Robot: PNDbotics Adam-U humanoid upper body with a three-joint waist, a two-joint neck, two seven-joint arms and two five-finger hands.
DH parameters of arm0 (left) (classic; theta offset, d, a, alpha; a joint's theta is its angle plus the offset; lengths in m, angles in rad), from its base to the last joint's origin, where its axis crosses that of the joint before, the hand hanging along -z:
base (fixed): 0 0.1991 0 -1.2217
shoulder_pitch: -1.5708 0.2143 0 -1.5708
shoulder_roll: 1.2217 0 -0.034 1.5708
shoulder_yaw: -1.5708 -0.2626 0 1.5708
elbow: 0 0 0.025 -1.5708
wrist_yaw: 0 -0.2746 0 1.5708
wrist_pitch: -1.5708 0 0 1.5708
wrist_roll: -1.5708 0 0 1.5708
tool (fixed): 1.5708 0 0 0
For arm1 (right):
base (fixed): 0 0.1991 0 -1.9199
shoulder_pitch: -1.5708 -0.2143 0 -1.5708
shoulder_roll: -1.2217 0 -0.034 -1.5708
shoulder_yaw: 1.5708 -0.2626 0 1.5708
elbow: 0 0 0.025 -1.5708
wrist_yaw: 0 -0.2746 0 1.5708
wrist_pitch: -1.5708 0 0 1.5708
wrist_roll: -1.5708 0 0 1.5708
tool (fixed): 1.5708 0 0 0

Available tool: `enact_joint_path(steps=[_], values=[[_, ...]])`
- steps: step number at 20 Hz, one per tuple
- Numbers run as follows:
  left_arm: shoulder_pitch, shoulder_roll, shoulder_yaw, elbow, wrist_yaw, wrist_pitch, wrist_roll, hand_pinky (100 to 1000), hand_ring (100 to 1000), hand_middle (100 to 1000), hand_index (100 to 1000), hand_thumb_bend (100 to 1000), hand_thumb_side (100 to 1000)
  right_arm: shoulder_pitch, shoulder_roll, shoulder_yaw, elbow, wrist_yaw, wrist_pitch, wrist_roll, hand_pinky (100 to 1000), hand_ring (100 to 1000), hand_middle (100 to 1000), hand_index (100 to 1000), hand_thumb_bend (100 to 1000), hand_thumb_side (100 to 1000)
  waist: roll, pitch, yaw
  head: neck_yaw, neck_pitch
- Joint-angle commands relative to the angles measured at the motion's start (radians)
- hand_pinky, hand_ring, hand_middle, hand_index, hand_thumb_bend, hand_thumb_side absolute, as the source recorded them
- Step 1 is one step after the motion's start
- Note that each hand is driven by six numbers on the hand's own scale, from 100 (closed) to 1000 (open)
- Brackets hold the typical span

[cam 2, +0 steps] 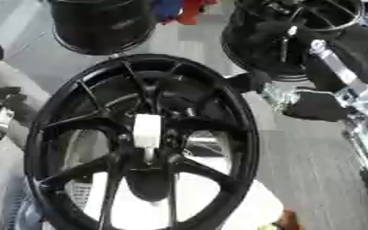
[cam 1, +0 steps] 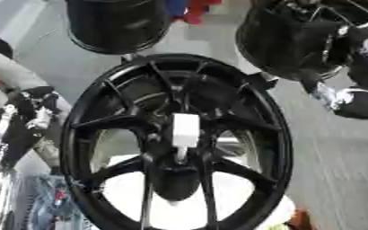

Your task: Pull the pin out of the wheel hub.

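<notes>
Still seated — pin (cam 1: 185, 130) apart from right hand (cam 2: 254, 82)

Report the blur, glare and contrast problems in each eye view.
Left eye view: soft all over; the white block-shaped pin at the hub has fuzzy edges, and the white tabletop seen through the black spoked wheel is washed out. Right eye view: equally soft; the black and silver right hand by the rim is smeared, its fingers unreadable, and the second black wheel behind shows dull highlights.
</notes>
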Motion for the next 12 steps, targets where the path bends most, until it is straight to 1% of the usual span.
enact_joint_path(steps=[1, 7, 8, 9, 12], values=[[-0.007, 0.016, 0.002, -0.013, 0.004, -0.001, -0.002, 557, 579, 646, 776, 234, 603, -0.019, -0.033, -0.002, -0.023, -0.016, -0.006, 0.016, 687, 730, 781, 892, 264, 331, 0.001, -0.014, 0.001, -0.003, -0.009], [-0.007, 0.017, 0.002, -0.013, 0.004, -0.001, -0.001, 557, 579, 646, 776, 236, 603, -0.028, -0.041, 0.004, -0.023, -0.017, -0.012, 0.029, 689, 732, 782, 894, 265, 330, 0.001, -0.015, 0.002, -0.003, -0.009], [-0.007, 0.017, 0.002, -0.013, 0.004, -0.001, -0.001, 557, 579, 646, 776, 236, 603, -0.033, -0.047, 0.008, -0.023, -0.018, -0.013, 0.034, 690, 733, 780, 895, 310, 345, 0.001, -0.015, 0.002, -0.003, -0.009], [-0.007, 0.017, 0.001, -0.013, 0.004, -0.002, -0.002, 557, 579, 646, 776, 236, 602, -0.041, -0.055, 0.015, -0.023, -0.019, -0.015, 0.043, 691, 733, 784, 896, 264, 327, 0.001, -0.016, 0.003, -0.003, -0.008], [-0.006, 0.018, -0.001, -0.012, 0.004, -0.002, -0.004, 557, 579, 646, 776, 236, 602, -0.086, -0.097, 0.053, -0.023, -0.026, -0.017, 0.091, 697, 737, 789, 898, 263, 316, -0.001, -0.018, 0.006, -0.007, -0.007]])
